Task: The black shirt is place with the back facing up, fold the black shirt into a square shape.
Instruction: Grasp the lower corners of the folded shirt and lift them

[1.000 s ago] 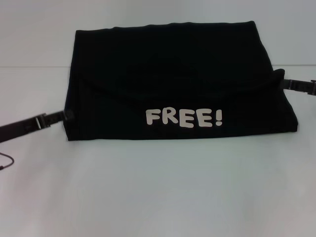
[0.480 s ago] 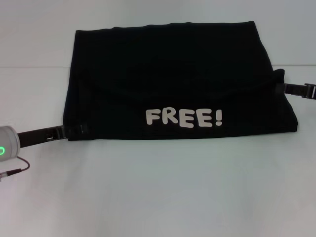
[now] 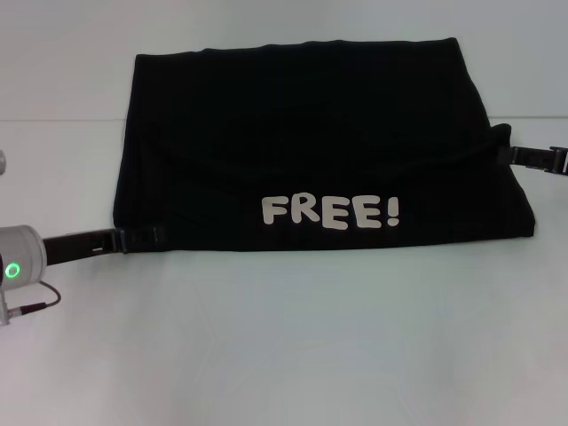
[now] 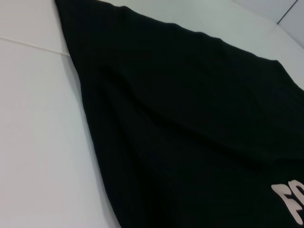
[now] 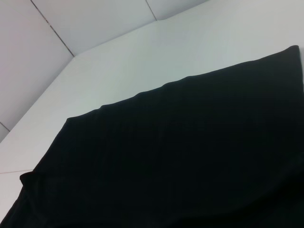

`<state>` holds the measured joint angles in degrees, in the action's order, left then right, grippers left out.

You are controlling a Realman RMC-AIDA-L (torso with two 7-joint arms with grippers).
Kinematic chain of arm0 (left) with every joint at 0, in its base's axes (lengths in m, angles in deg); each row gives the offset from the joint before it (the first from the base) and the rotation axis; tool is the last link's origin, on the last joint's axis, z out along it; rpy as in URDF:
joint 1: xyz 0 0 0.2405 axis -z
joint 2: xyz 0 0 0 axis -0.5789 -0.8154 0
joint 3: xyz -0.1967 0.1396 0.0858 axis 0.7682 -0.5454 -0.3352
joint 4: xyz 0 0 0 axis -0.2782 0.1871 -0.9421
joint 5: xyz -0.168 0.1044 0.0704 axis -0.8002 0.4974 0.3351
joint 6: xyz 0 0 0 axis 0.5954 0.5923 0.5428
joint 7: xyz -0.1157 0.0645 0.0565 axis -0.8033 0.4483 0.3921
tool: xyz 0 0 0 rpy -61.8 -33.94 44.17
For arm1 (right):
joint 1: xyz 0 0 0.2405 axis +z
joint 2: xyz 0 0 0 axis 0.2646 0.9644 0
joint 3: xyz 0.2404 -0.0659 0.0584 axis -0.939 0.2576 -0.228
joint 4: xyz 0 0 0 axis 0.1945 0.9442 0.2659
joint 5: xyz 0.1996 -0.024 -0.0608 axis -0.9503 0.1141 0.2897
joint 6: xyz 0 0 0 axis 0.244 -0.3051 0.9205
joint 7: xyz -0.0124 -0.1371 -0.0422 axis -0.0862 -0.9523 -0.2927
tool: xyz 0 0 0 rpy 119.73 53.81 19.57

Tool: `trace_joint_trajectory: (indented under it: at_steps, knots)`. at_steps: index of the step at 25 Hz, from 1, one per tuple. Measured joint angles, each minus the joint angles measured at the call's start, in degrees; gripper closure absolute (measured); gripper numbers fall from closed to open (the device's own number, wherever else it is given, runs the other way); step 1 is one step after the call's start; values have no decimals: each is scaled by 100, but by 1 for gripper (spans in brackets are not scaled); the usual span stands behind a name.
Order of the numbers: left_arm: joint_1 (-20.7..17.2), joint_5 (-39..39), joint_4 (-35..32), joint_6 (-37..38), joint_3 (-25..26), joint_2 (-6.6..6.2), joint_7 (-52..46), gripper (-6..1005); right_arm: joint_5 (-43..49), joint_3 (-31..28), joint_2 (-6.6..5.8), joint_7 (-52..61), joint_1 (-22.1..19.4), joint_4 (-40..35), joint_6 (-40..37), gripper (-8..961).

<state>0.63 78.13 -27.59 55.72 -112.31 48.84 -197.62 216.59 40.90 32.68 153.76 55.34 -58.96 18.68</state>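
Black shirt (image 3: 311,142) lies mid-table, folded into wide band, "FREE!" up. I see left gripper (image 3: 153,236) slid lower along near-left corner; right gripper (image 3: 508,153) unchanged at right edge. Finger state: cannot tell. Likely setting up crosswise fold.

The black shirt (image 3: 311,133) lies flat on the white table (image 3: 284,337), folded into a wide, roughly rectangular block towards the far edge; its near flap carries white cartoon lettering reading "FREE!", facing up, right of centre; a curved fold line crosses the fabric above the lettering; the near edge runs nearly straight, the right end slightly raised and rumpled.
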Motion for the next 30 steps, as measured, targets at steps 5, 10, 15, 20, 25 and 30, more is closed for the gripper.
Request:
trace_joint_trajectory:
  at_steps: [5,10,15,20,25,30]
  knots:
    - [11,-4,-3,24,-59,1,-1,293,-22,0,-14,0,8,-5,0,223]
    - [13,-5,-27,-35,-60,1,-19,371,-27,-1,-26,0,8,-14,-2,227]
    - [16,-3,-43,-44,-163,1,-4,522,-27,-1,-38,1,8,-17,-10,230]
    - [40,0,-48,-154,-312,3,1,624,-16,-1,-50,14,7,-17,-34,234]
    - [62,4,-63,-156,-353,-1,8,754,-16,0,-64,83,-15,-37,-58,237]
    - [74,5,-126,-72,-357,-35,-8,962,78,10,-72,110,-34,-74,-71,241]
